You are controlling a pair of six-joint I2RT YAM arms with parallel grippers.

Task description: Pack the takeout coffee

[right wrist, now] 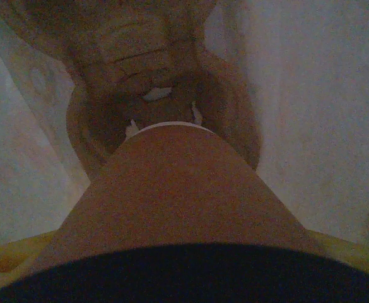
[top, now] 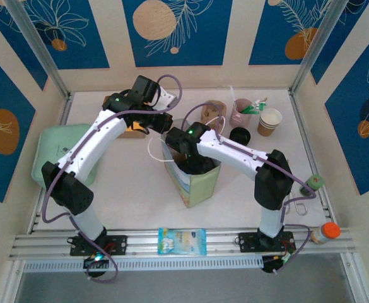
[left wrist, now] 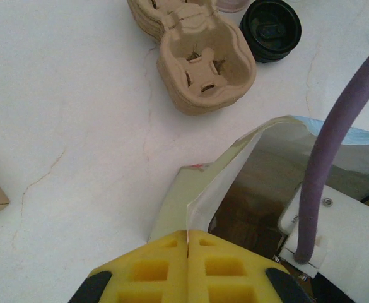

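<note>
Pale green cushion (top: 58,148) at the left of the overhead view, then left gripper (left wrist: 187,235) clenched on the thin rim of the standing bag (top: 203,186) at centre, bag mouth open. Inside that bag, right gripper (top: 189,163) clasped around the takeout coffee (right wrist: 171,189), black lid nearest the wrist camera and brown body pointing down toward a pulp carrier (right wrist: 140,57) at the bag's bottom, contact between the two impossible to tell. Farther right on the table, black lid (top: 239,134), pink cup of utensils (top: 241,112) and lidless paper cup (top: 269,121).
</note>
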